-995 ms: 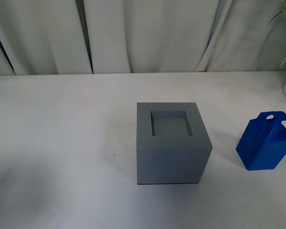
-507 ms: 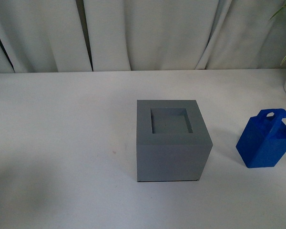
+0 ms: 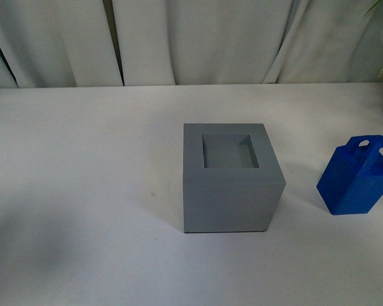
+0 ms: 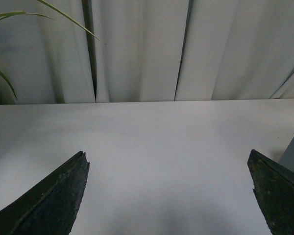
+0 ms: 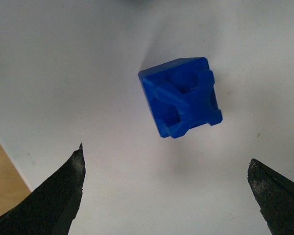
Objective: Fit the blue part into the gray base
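Hovering over the part (image 5: pixel 183 98), our right gripper (image 5: pixel 165 155) has its jaws wide apart, empty. We see the part upright near the table's (image 3: pixel 83 159) right edge, long axis vertical, loops facing the wrist camera, lying just off the jaw midline. Base (image 3: pixel 231 185) sits mid-table, recess up. Left gripper (image 4: pixel 166 156), likewise spread, is well apart; right arm nearer.

We see a bright blue part (image 3: pixel 357 178), matte gray base (image 3: pixel 233 201), plain white table (image 3: pixel 83 166), off-white curtain (image 3: pixel 204 41) with darker folds; left fingers (image 4: pixel 54 200) and right fingers (image 5: pixel 54 200) black.
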Controlling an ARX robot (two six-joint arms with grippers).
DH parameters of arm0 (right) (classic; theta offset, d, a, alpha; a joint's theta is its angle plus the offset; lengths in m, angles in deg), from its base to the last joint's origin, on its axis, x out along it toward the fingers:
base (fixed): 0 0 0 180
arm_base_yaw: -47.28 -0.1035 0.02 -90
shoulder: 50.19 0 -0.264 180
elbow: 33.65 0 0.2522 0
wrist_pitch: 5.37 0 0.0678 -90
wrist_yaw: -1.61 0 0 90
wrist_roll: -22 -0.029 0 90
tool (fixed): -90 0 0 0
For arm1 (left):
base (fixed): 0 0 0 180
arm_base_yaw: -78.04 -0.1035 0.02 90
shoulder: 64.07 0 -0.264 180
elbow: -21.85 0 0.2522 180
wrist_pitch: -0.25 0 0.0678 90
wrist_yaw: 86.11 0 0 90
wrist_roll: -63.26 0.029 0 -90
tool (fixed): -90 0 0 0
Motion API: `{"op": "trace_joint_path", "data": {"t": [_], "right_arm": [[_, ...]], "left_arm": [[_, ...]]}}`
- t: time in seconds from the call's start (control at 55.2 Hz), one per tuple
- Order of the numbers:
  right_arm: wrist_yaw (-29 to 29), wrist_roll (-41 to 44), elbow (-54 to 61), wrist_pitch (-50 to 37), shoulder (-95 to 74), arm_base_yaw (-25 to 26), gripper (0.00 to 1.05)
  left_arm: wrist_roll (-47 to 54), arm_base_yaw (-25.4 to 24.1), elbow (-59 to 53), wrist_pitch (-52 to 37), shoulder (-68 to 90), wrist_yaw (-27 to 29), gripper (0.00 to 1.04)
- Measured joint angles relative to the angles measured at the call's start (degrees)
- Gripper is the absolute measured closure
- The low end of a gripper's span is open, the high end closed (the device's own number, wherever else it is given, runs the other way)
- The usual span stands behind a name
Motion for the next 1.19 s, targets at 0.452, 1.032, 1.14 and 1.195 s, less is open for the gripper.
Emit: {"op": "trace_joint_path", "data": {"t": [0.452,1.032,1.14,1.195], "right_arm": [[3.91,-2.1,-7.5,2.03,-9.99,-3.82,0.07],[4.42,-1.64,-6.03,-2.01,-13.53,-4.76,0.07],[4.0,-1.6,-6.03,-2.32,-14.03,-4.9,0.07],[3.76,-1.6,-6.03,-2.6,-14.27,-4.94,0.07]], "left_arm": [[0.0,0.0,0.0,0.0,0.0,0.0,0.06],[0.0,0.0,0.0,0.0,0.0,0.0,0.06],[0.02,0.0,0.0,0.0,0.0,0.0,0.06],[0.02,0.0,0.0,-0.02,0.0,0.0,0.06]]}}
